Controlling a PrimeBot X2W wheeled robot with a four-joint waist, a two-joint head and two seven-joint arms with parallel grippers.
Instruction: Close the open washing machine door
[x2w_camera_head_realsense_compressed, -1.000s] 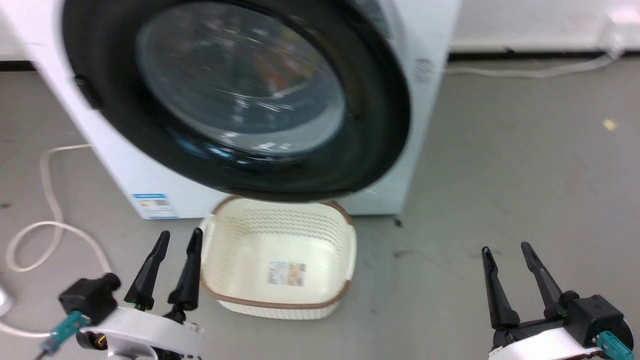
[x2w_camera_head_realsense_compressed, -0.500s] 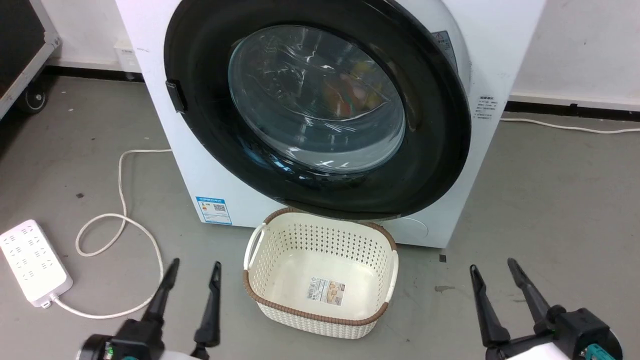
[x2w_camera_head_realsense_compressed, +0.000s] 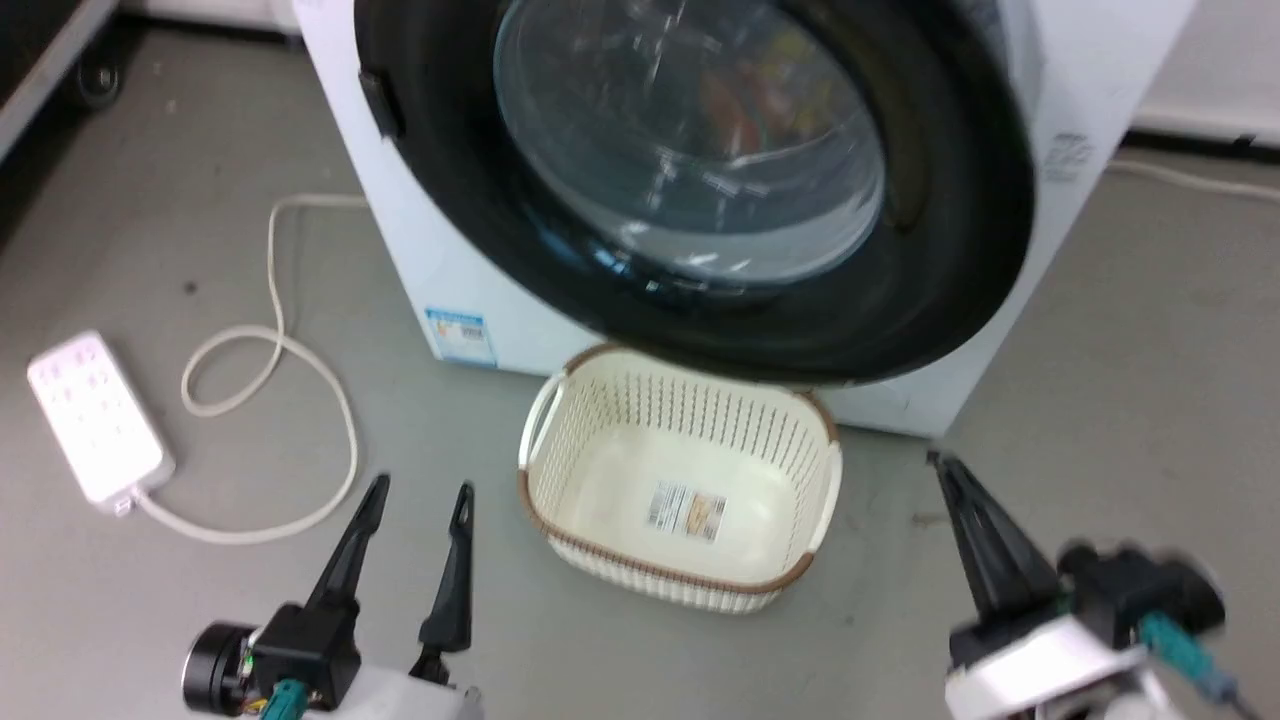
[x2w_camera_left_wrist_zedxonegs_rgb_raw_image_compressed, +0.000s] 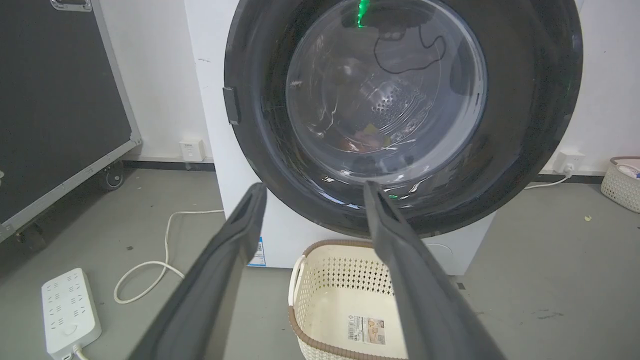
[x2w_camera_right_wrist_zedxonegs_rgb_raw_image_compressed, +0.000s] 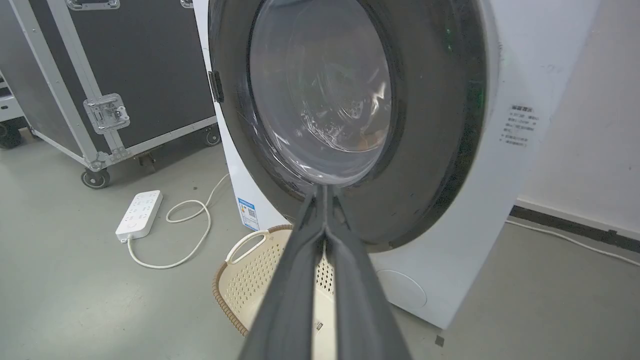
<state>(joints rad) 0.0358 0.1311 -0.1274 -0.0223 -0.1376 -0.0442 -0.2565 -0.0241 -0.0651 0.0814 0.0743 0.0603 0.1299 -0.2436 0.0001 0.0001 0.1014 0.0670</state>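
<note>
The washing machine (x2w_camera_head_realsense_compressed: 410, 240) is a white front-loader standing on the grey floor ahead of me. Its washing machine door (x2w_camera_head_realsense_compressed: 690, 150), a wide glossy black rim around a bulging glass window, stands ajar, off the machine's front. Clothes show faintly through the glass. My left gripper (x2w_camera_head_realsense_compressed: 420, 487) hangs open at the lower left, short of the door, with nothing between its fingers; the left wrist view looks between them (x2w_camera_left_wrist_zedxonegs_rgb_raw_image_compressed: 314, 186) at the door (x2w_camera_left_wrist_zedxonegs_rgb_raw_image_compressed: 385, 100). My right gripper (x2w_camera_head_realsense_compressed: 945, 470) is shut on nothing at the lower right, and its joined tips (x2w_camera_right_wrist_zedxonegs_rgb_raw_image_compressed: 322, 187) point at the door (x2w_camera_right_wrist_zedxonegs_rgb_raw_image_compressed: 320, 95).
A cream perforated basket (x2w_camera_head_realsense_compressed: 680, 405) with a brown rim stands on the floor under the door, between my grippers. A white power strip (x2w_camera_head_realsense_compressed: 95, 415) and its looped cable (x2w_camera_head_realsense_compressed: 272, 260) lie to the left. A black wheeled case (x2w_camera_right_wrist_zedxonegs_rgb_raw_image_compressed: 145, 65) stands further left.
My right gripper has gone from open to shut. The head camera has shifted, so the whole picture has moved; the door stands ajar as before.
</note>
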